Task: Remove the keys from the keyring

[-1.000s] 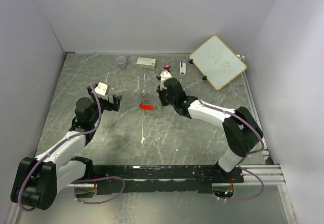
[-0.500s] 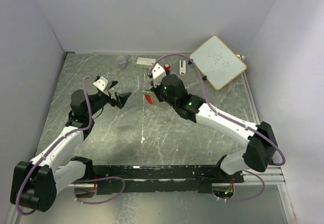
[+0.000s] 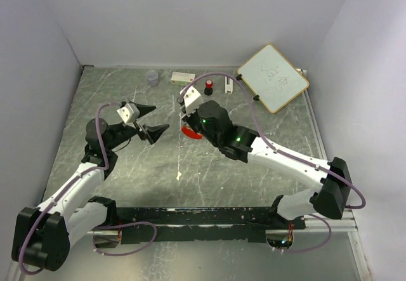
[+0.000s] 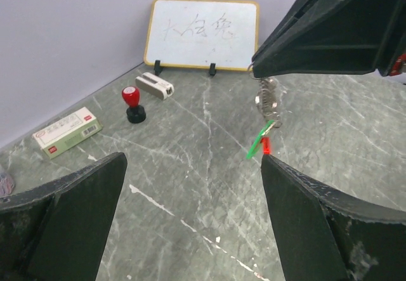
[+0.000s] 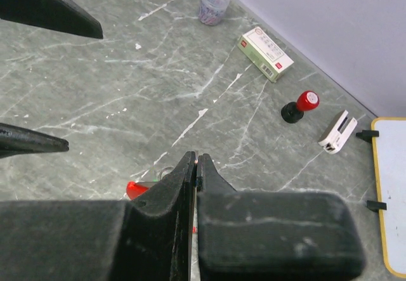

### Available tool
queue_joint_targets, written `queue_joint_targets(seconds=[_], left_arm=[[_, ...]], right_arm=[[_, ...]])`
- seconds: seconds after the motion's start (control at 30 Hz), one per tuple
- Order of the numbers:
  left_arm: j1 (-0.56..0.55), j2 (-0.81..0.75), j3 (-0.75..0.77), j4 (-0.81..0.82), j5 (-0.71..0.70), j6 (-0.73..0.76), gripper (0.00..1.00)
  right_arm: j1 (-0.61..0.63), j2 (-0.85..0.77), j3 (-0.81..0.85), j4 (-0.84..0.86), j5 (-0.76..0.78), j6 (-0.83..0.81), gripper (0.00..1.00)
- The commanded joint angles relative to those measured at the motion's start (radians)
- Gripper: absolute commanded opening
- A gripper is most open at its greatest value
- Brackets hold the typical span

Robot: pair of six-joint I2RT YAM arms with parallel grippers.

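While left end effector (image 3: 158, 117) gapes, right end effector (image 5: 195, 160) — pinching keyring (image 4: 269, 100) — dangles keys (image 4: 261, 141).

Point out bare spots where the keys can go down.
Bare: the wide table stretch just ahead of the base rail; also the far-left corner beside the cup. Crowded: the back edge, from box to whiteboard.

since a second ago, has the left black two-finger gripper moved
Yes. The left gripper has swung a little rightward in the view, nearer the small green-and-white box.
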Motion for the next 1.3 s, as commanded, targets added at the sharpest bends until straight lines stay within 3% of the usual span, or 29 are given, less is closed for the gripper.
queue_joint_targets(seconds=[0.0, 0.2, 0.53, 0.77, 1.03, 1.27], left_arm=[[-0.010, -0.024, -0.035, 0.154, 0.068, -0.076, 0.99], [-0.019, 0.004, -0.061, 0.201, 0.075, -0.123, 0.99], [-0.024, 0.006, -0.040, 0.138, 0.010, -0.107, 0.99], [-0.024, 0.037, -0.048, 0.194, 0.051, -0.128, 0.92], [-0.026, 0.077, -0.065, 0.252, 0.072, -0.119, 0.80], [-0.029, 0.109, -0.084, 0.333, 0.090, -0.135, 0.62]], right_arm=[[0.036, 0.000, 0.057, 0.027, 0.053, -0.018, 0.00], [0.081, 0.027, 0.070, 0.036, 0.104, -0.027, 0.00], [0.106, 0.032, 0.073, 0.061, 0.109, -0.024, 0.00], [0.109, 0.027, 0.066, 0.079, 0.105, -0.019, 0.00], [0.108, 0.042, 0.082, 0.092, 0.075, -0.009, 0.00], [0.108, 0.043, 0.086, 0.104, 0.053, 0.002, 0.00]])
